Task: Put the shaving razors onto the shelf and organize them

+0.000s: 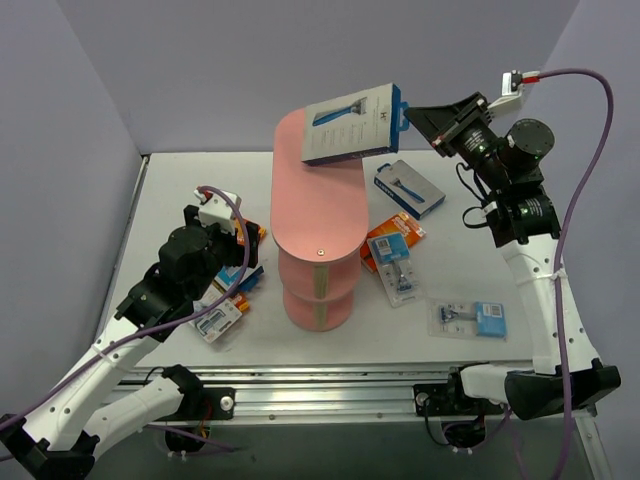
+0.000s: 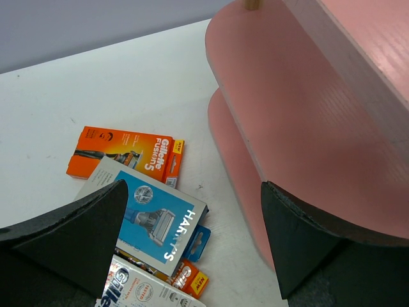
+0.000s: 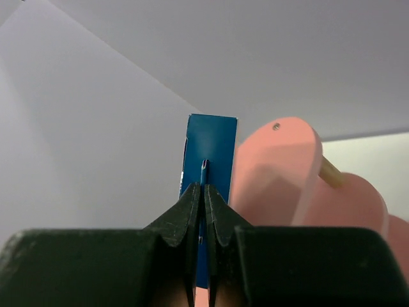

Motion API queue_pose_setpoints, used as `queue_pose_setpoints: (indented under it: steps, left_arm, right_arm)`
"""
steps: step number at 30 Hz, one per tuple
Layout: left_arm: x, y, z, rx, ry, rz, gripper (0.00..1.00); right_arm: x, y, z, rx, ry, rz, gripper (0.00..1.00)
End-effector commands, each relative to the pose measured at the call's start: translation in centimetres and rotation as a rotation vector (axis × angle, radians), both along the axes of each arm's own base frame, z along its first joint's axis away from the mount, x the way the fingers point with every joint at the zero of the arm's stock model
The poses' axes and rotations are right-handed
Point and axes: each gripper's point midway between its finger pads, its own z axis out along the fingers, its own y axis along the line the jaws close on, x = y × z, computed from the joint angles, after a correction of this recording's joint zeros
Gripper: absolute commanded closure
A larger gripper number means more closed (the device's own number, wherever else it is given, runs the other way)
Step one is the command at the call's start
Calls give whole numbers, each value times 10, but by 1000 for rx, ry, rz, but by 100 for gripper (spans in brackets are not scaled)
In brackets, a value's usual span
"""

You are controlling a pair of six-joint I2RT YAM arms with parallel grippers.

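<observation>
My right gripper (image 1: 408, 114) is shut on the blue hang tab of a white-and-blue Harry's box (image 1: 350, 122), holding it in the air over the far end of the pink shelf's oval top tier (image 1: 318, 200). In the right wrist view the jaws (image 3: 204, 189) pinch the blue tab (image 3: 211, 144), with the shelf (image 3: 275, 173) behind. My left gripper (image 1: 244, 252) is open and empty, high above the table beside the shelf's left side. On the table below its fingers (image 2: 193, 195) lie a Harry's box (image 2: 150, 220), an orange Gillette pack (image 2: 128, 152) and a white Gillette pack (image 2: 137, 288).
Right of the shelf on the table lie another Harry's box (image 1: 410, 187), an orange blister card (image 1: 393, 242), a clear blister (image 1: 400, 282) and a clear pack with a blue card (image 1: 468, 318). The lower round tiers (image 2: 287, 115) are close to my left gripper.
</observation>
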Motion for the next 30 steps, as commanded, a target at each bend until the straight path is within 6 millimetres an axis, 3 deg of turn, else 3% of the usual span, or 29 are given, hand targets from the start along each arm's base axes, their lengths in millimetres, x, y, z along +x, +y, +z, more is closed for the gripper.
queue_pose_setpoints:
  steps: [1, 17, 30]
  left_arm:
    - [2, -1, 12, -6, -40, 1, 6]
    - [3, 1, 10, 0, -38, 11, 6]
    - [6, 3, 5, 16, -28, 31, 6]
  right_arm:
    - [2, -1, -18, -40, 26, 1, 100]
    - [42, 4, -83, -100, 159, 4, 100]
    - [76, 13, -90, -43, 181, 43, 100]
